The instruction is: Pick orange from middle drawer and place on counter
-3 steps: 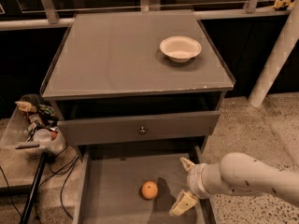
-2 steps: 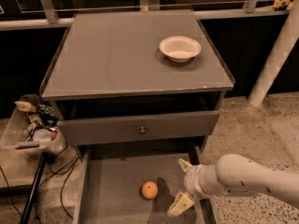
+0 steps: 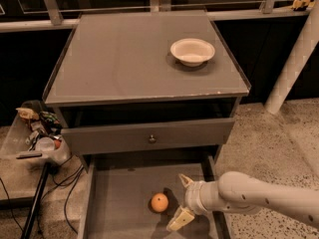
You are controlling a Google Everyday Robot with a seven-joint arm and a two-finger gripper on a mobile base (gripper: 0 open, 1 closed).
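Camera view, setting: we are looking down on a gray cabinet with the counter (image 3: 119, 59) on top and the middle drawer (image 3: 119, 198) pulled out below it.
Orange, place: we are seeing the orange (image 3: 159, 202) lying on the flat floor of the middle drawer, right of the floor's centre and toward the drawer's near end.
Orange, long axis: we are finding none, since the fruit reads as round from here.
Orange, pointing: we are unable to say which way the stem end faces.
Gripper, place: we are noting the gripper (image 3: 181, 199) inside the drawer, just to the right of the orange, at about the fruit's level.
Gripper, state: the fingers (image 3: 180, 218) are standing wide apart, one toward the drawer's back and one toward its front, with the gap opening leftward at the orange; they are holding nothing.
Gripper and orange: we are seeing them close together but not touching.
Arm: the pale arm (image 3: 259, 198) is reaching in from the right, across the drawer's right wall.
Counter: a white bowl (image 3: 192, 51) is sitting upright at its back right part.
Upper drawer front: the gray front with a small round knob (image 3: 152, 139) is hanging above the open drawer's back end.
Surroundings: speckled floor (image 3: 269, 133) is showing on the right, and a clear bin of odds and ends (image 3: 40, 133) is standing to the left of the cabinet.
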